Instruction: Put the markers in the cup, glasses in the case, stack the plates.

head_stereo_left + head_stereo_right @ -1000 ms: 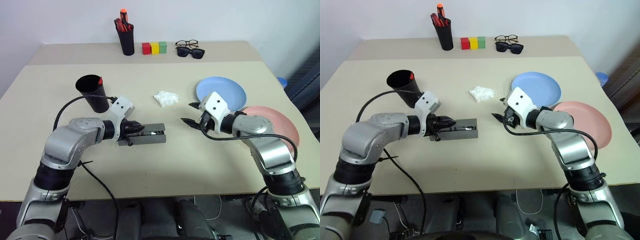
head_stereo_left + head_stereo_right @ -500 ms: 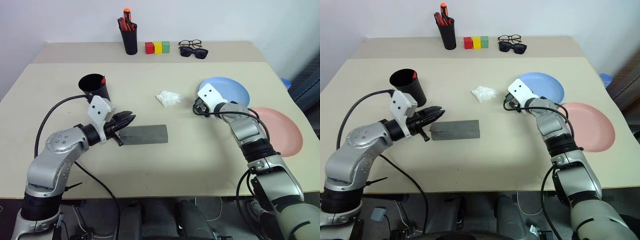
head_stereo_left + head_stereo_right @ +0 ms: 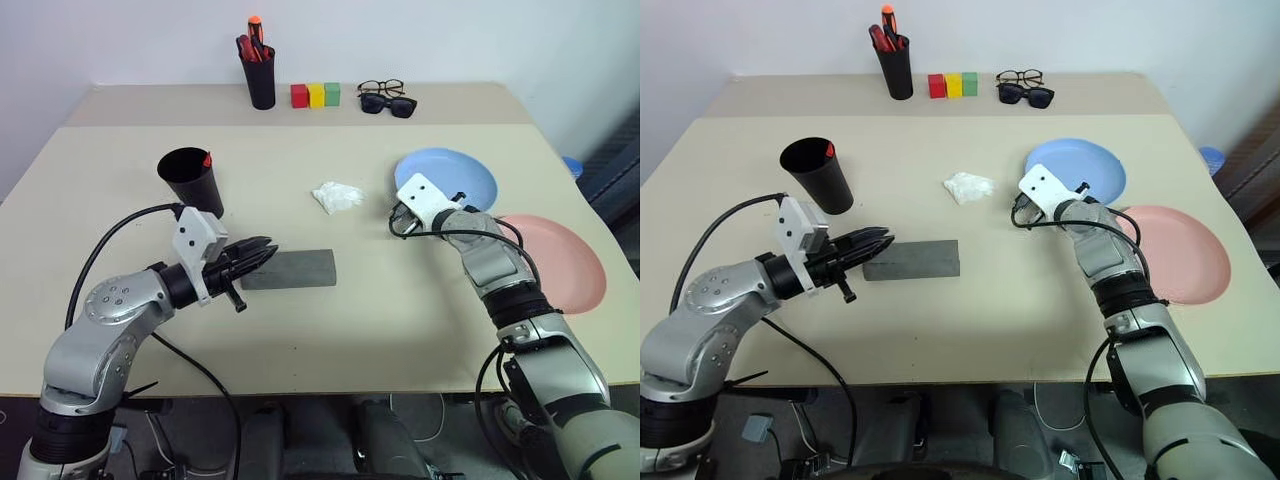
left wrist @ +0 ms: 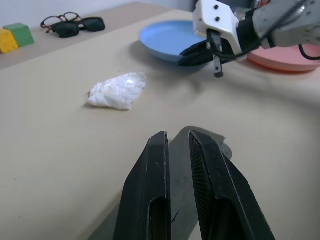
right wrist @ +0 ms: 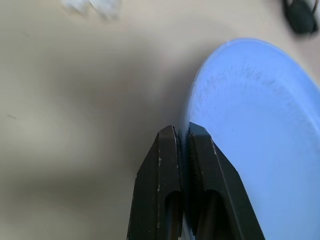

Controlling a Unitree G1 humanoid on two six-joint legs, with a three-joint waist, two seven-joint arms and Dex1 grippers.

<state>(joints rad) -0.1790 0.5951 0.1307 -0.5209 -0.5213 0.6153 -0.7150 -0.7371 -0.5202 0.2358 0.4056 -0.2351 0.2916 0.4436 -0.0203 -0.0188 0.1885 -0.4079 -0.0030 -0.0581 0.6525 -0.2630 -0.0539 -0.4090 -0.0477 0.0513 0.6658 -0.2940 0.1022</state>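
R hand [image 5: 182, 132] is closed on the near-left rim of the blue plate [image 3: 450, 175], one finger [image 5: 167, 150] outside the rim and the other over it; L hand [image 4: 177, 142] hovers just off the left end of the case [image 3: 290, 268], fingers nearly together and holding nothing. Items, largest to smallest: desk [image 3: 350, 330] carries everything. Pink plate [image 3: 560, 262] lies flat at the right edge, just beside the blue one but not under it, so stacking is judged begun, not done: blue plate gripped, not yet lifted. Cup [image 3: 190, 180] stands upright at left-centre, w/ a red tip showing at its rim; probably a marker inside, though the second marker can't be confirmed from here. Case lies closed and flat mid-desk, well apart from the plates. A pen pot [image 3: 258, 75] w/ red and orange pens stands at the far edge, beside three coloured blocks [image 3: 315, 95]. Wire-rimmed glasses [image 3: 378, 88] rest at the far edge touching dark sunglasses [image 3: 388, 104], so these appear not to be the pair for the case; whether another pair is already inside the shut case can't be told. A crumpled white tissue [image 3: 333, 196] sits between cup and blue plate. Approx. status: markers likely in, glasses step unclear, plates remaining.
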